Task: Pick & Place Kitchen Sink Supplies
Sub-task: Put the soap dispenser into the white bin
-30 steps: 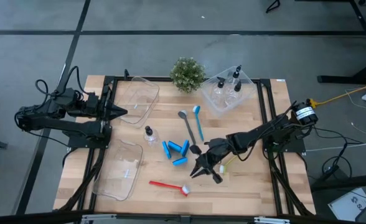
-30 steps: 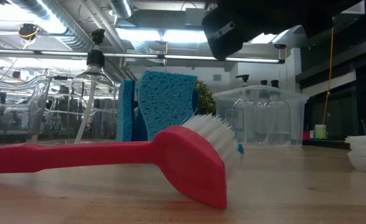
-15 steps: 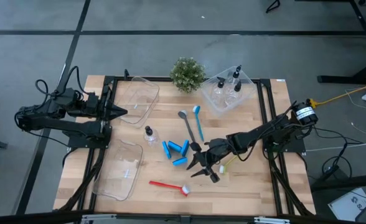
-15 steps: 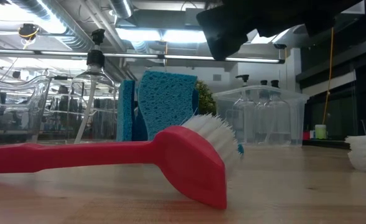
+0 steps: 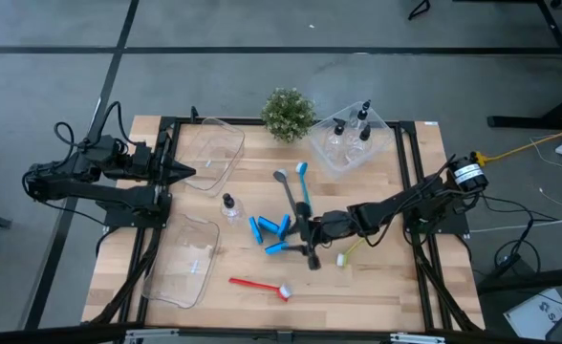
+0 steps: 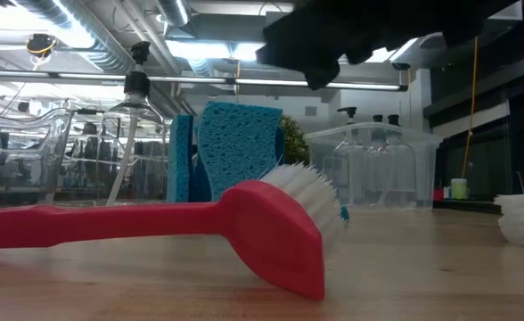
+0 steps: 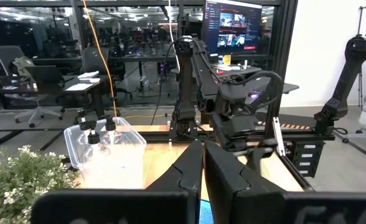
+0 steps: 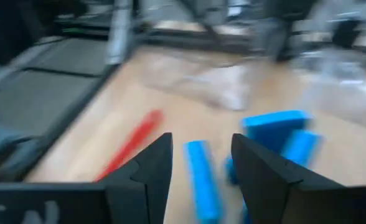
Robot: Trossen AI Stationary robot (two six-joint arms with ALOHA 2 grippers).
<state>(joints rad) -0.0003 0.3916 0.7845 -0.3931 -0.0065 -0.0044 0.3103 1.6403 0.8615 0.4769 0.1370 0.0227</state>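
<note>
My right gripper [image 5: 299, 244] [image 8: 201, 163] hangs open well above the table, right beside the cluster of blue sponge pieces [image 5: 270, 230]. In the right wrist view one sponge piece [image 8: 201, 179] lies on the table ahead, between the two fingers, untouched. The red brush [image 5: 259, 285] [image 6: 155, 223] lies near the table's near edge. The grey brush [image 5: 288, 196] and blue brush [image 5: 305, 189] lie mid-table, and the yellow-green brush [image 5: 349, 252] lies to the right of my gripper. One black-capped bottle [image 5: 228, 204] stands alone. My left gripper [image 5: 187, 172] [image 7: 203, 152] waits shut at the left edge.
A clear bin [image 5: 367, 151] at the far right holds several bottles, with the potted plant [image 5: 288, 113] beside it. Two more clear bins [image 5: 211, 155] [image 5: 185, 260] sit on the left side. Bare wood shows near the right and near edges.
My right gripper has moved toward the table's far edge and slightly toward its left, closing on the blue sponge pieces. It has turned so its fingers point leftward at them. Nothing on the table has moved.
</note>
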